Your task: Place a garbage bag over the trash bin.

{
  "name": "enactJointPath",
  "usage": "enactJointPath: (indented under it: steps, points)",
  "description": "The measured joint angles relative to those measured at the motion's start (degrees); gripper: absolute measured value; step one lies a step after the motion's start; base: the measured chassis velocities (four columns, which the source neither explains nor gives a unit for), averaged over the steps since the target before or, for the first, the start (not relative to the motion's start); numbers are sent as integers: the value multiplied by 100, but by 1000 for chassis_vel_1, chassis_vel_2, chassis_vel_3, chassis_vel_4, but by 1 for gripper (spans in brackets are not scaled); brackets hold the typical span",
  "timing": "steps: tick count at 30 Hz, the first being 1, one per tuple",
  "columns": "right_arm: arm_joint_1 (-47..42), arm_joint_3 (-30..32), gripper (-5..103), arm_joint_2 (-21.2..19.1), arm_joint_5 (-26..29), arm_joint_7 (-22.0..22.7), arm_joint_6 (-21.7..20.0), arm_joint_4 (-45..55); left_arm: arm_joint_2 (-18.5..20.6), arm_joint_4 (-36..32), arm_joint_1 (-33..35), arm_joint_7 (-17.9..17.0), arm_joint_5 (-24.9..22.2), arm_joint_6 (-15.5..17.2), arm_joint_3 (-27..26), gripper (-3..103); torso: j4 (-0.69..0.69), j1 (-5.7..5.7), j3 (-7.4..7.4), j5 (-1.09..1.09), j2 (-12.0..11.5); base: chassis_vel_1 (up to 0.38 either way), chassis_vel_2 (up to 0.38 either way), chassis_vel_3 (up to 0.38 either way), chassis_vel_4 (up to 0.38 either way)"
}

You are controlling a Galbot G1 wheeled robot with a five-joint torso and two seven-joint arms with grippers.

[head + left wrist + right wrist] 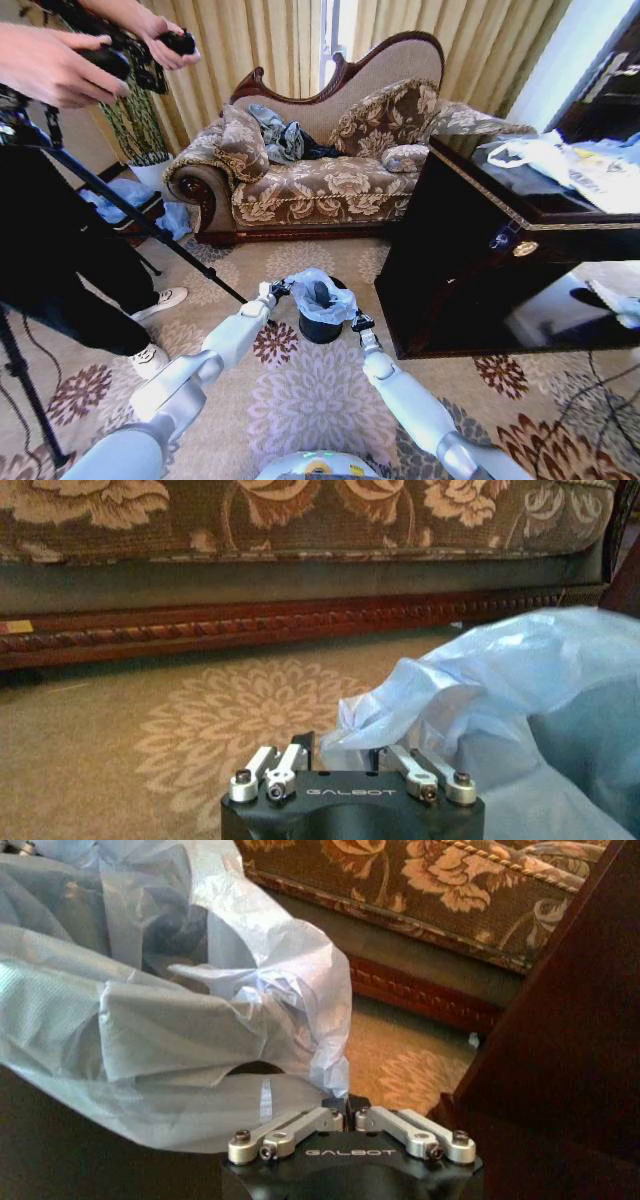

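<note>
The trash bin [320, 325] stands on the carpet between both jaws, the garbage bag [318, 297] draped over its rim. Left gripper [345, 759] is part open at the bag edge; right gripper [347, 1104] pinches a bag edge, closed. Uneven pulling could tear the film or tip the bin.

Daylight comes through the gap in the curtains [335, 40] behind the sofa [320, 150], leaving the room unevenly bright. The head view bows strongly at its edges. Both wrist views look soft, and glare whitens the glossy dark table [560, 215].
</note>
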Motion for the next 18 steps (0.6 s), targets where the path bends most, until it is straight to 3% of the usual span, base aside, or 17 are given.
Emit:
enactJointPath:
  steps: [18]
  points:
    - [665, -144, 0, 256, 0, -222, 482, -861, -31, 178, -366, 251, -603, 345, 116, 34, 0, 0, 0, 0, 0, 0, 0, 0, 0]
